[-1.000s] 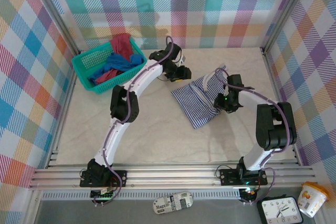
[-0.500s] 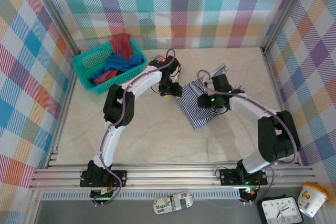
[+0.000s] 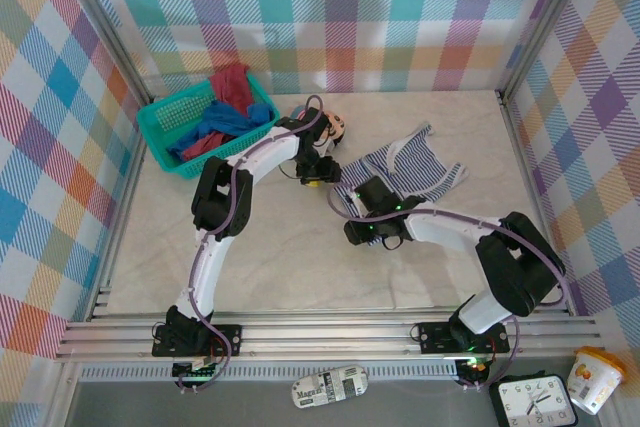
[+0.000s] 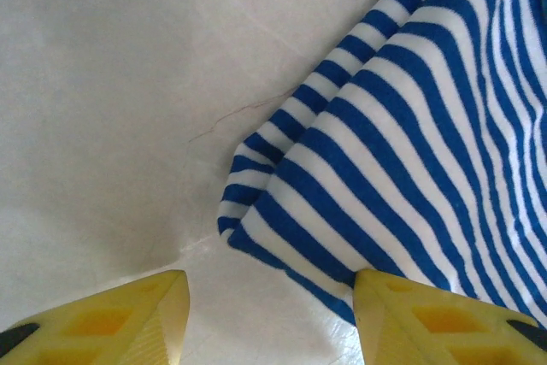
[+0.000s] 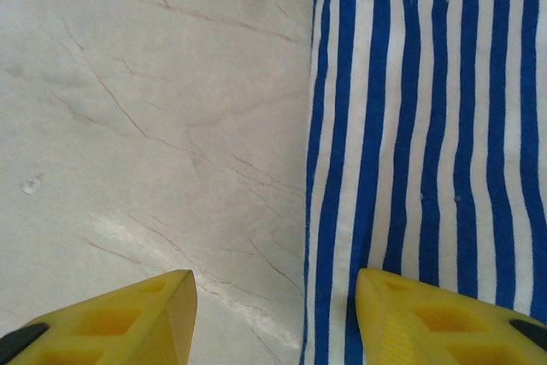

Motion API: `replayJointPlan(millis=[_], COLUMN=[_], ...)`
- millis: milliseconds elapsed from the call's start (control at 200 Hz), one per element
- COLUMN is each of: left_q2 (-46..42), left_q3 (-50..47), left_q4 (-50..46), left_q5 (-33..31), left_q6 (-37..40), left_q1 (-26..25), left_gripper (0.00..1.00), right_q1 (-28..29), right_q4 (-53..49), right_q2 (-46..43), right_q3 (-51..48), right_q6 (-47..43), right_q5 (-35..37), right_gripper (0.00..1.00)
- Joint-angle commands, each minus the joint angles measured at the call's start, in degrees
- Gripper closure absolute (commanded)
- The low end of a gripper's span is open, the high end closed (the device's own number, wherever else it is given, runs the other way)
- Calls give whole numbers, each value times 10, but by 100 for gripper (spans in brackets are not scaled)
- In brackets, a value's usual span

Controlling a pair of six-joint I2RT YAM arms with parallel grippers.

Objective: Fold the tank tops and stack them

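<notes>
The striped tank top (image 3: 420, 177) lay mostly flat on the table (image 3: 280, 247), right of centre, with its straps toward the far side. It looked thin, light and limp. It would probably sag and drag rather than keep any shape, and a single layer could slip out of a shallow pinch. The best hold seemed to be a hem corner or a strap, one in each pincer, taken deep.

The left pincer (image 4: 269, 297) hung with its fingers apart over a corner of the striped top (image 4: 410, 126), gripping nothing. The right pincer (image 5: 273, 297) was also spread, with bare table between the fingers and one finger over the cloth's edge (image 5: 427, 83).

From above, the right arm covered the near left part of the top, so its outline and layers there could not be told. The blue top (image 3: 225, 125) and red top (image 3: 232, 82) lay tangled in the basket (image 3: 165, 122) at the far left, their shapes unclear.
</notes>
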Motion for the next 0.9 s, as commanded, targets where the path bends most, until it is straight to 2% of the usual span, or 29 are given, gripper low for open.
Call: replayJointPlan(millis=[0,155,300,435,565,720,895], left_q2=[22,43,63,71,71,54,-3], left_q3=[8,41,70,76,84,101,80], left_q4=[5,-5,-7,-8,-21,-74,-126], left_q5=[25,23,31,35,34,11,-31], left_q6=[-4,-2,-9,-11,-6,16,38], left_q1=[2,2,2,2,2,2,8], left_gripper=[48,50,55,67,84,96,100], right_q1=[11,19,20,19,19,20,39], right_q4=[-22,-43,-44,-38,-34,-25,-33], right_q2=[23,51,57,74,74,45,11], right_q3=[3,10,5,-2,2,1,13], right_q6=[7,47,65,73,66,37,9], right_q5=[70,134,160,168,166,118,23], right_gripper=[48,49,52,59,75,93,100])
